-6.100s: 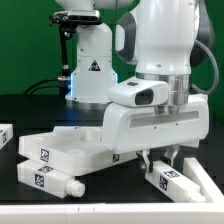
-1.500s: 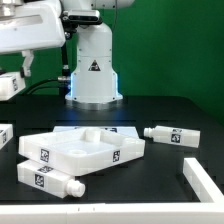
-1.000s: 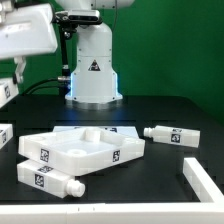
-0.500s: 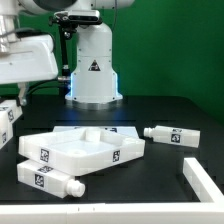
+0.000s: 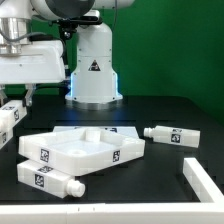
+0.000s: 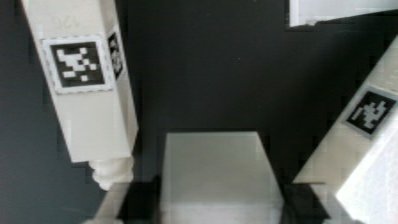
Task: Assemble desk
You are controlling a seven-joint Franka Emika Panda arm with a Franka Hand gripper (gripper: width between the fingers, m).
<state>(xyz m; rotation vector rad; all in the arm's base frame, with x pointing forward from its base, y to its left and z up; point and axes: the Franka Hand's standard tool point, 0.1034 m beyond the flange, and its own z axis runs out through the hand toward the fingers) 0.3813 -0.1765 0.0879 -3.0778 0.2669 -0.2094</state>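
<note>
The square rimmed desk panel lies flat at the front, left of centre in the exterior view. My gripper hangs at that view's far left, shut on a white tagged leg that it holds tilted just above the table. In the wrist view the held leg fills the gap between the dark fingers. Another tagged leg, peg end toward me, lies on the black table below. A white tagged piece beside it may be the panel. Two more legs lie loose: one before the panel, one to its right.
The white robot base with a triangle sticker stands behind the panel. A white bar lies at the front right corner in the exterior view. A further white piece shows at the left edge under the held leg.
My gripper has come down at the exterior view's far left with the leg in it, from well above the table to just over it. The panel and loose legs have not moved.
</note>
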